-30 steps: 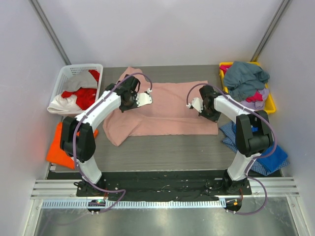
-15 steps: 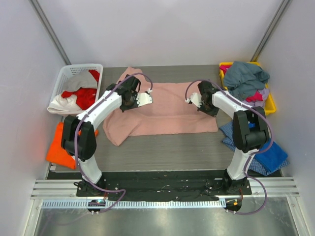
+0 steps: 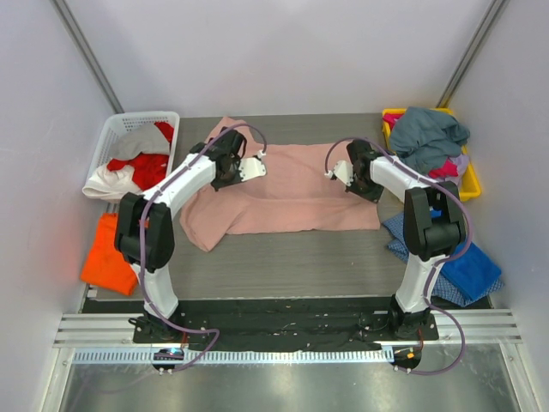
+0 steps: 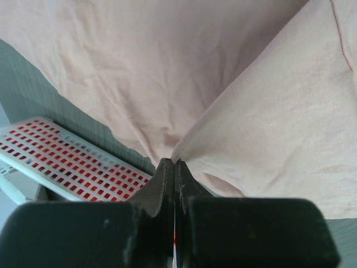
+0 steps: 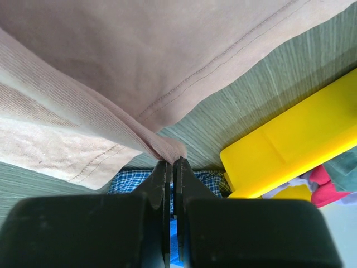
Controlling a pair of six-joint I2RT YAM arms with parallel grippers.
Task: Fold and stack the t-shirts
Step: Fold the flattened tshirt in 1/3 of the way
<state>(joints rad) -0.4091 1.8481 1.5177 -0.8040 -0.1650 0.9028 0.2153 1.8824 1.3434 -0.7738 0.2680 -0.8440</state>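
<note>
A large dusty-pink t-shirt (image 3: 292,193) lies spread across the middle of the table. My left gripper (image 3: 225,174) is shut on a pinched fold of the pink t-shirt (image 4: 234,100) near its left side. My right gripper (image 3: 364,182) is shut on a fold of the pink t-shirt's hem (image 5: 139,84) at its right side. An orange t-shirt (image 3: 105,262) lies at the table's left edge. A grey-teal t-shirt (image 3: 429,136) tops a pile at the far right. Blue fabric (image 3: 470,273) lies at the near right.
A white basket (image 3: 116,137) at the far left holds red and white shirts; its wall (image 4: 61,162) shows in the left wrist view. A yellow tray (image 3: 470,182) holds the clothes pile at the far right, and its corner (image 5: 290,145) shows in the right wrist view.
Both grippers have moved towards the far side of the table while holding the pink t-shirt. Its right part has been drawn slightly away from me with the right gripper.
</note>
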